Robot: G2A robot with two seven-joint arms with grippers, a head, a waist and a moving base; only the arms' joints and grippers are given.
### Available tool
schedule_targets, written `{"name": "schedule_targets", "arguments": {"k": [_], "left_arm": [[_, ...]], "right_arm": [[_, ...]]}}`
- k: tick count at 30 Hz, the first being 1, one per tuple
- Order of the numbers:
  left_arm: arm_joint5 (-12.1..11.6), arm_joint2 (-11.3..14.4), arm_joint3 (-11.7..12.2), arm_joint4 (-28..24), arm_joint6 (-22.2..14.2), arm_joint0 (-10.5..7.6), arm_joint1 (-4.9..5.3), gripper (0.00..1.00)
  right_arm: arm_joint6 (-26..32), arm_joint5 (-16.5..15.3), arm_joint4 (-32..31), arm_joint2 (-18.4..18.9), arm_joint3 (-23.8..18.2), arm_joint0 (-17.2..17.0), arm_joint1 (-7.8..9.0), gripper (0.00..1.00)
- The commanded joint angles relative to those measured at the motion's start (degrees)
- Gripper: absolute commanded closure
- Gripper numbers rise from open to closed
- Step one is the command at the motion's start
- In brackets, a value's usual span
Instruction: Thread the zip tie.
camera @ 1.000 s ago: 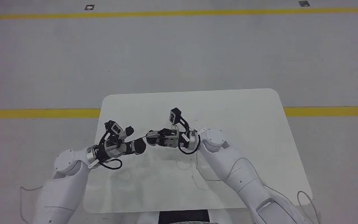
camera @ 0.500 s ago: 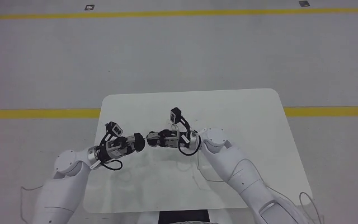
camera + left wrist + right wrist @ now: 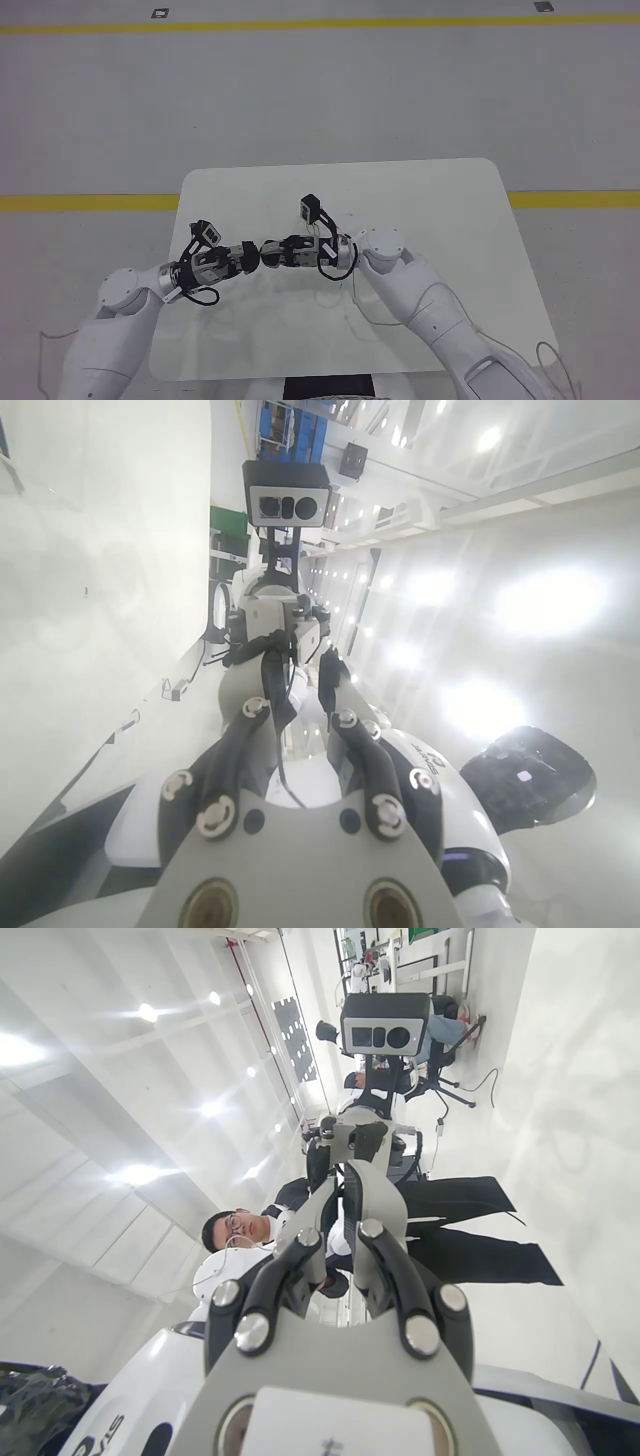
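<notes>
Nearest, the left gripper [image 3: 299, 660] is being held with its fingers [image 3: 330, 680] parted. A thin black strip, judged to be the zip tie [image 3: 278, 710], is being carried lengthwise between them, its long axis lined up with both arms, so this gripper is judged the nearer. Just beyond, tip to tip, the right gripper [image 3: 336, 1178] is being pressed nearly together, seemingly on the strip's far end. Everything is being held above the white table [image 3: 450, 200].

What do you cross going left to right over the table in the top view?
Left wrist camera → left pincer → right pincer → right wrist camera, all over the white table.
</notes>
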Motion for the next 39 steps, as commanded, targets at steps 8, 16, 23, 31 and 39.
{"name": "schedule_targets", "arguments": {"k": [8, 16, 23, 31, 39], "left_arm": [[-0.5, 0.3, 0.1, -0.6, 0.2, -0.11, 0.36, 0.91], [-0.6, 0.7, 0.3, -0.8, 0.5, -0.24, 0.64, 1.00], [-1.0, 1.0, 0.5, -1.0, 0.8, -0.41, 0.88, 1.00], [-1.5, 0.9, 0.7, -1.2, 0.6, -0.50, 1.24, 1.00], [-4.4, 0.9, 0.3, -1.8, -1.5, -0.63, 1.52, 1.00]], "right_arm": [[-2.2, -0.4, 0.7, -0.4, 0.5, 0.2, 0.09, 1.00], [-2.2, -0.5, 1.1, -0.6, 0.6, 0.2, 0.31, 1.00], [-1.3, -0.8, 1.7, -0.8, 0.7, 0.5, 0.51, 0.53], [-1.6, -1.2, 2.2, -0.4, 0.6, 0.6, 0.88, 0.00], [-2.6, -1.2, 1.3, 0.8, -0.2, 0.1, 1.61, 0.00]]}}
